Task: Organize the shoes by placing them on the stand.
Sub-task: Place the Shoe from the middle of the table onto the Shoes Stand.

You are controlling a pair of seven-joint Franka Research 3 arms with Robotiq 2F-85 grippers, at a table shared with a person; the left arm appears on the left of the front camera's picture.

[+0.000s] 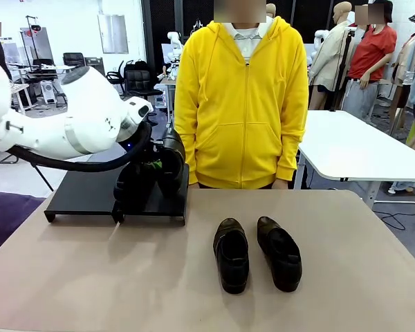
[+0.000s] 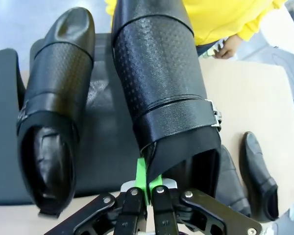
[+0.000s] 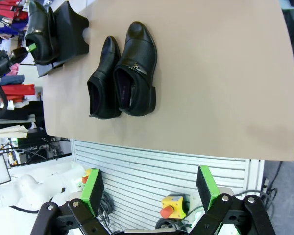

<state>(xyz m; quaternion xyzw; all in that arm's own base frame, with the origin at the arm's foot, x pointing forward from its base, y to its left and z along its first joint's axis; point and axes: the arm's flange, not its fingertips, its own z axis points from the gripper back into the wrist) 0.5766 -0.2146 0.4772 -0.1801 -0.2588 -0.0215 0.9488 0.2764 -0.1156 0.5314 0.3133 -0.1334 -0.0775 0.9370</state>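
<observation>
I am working over a tan tabletop in an open workshop room; a person in a yellow hoodie is standing at its far edge, and a white table is standing beyond, to my right.

The stand is sitting at the far left of the tabletop. My left gripper is pinching the heel rim of the first shoe, green pads pressed almost together, over the stand; I cannot tell whether its sole is touching the platform.

The left wrist view is showing the second shoe lying on the stand just beside it; in the front view my arm is covering part of the second shoe.

The third shoe and fourth shoe are lying side by side mid-table, well apart from the stand; bare tabletop is stretching around them.

My right gripper is hanging beyond the table's edge, fingers spread wide, holding nothing; its wrist view is showing a yellow stop button below.
</observation>
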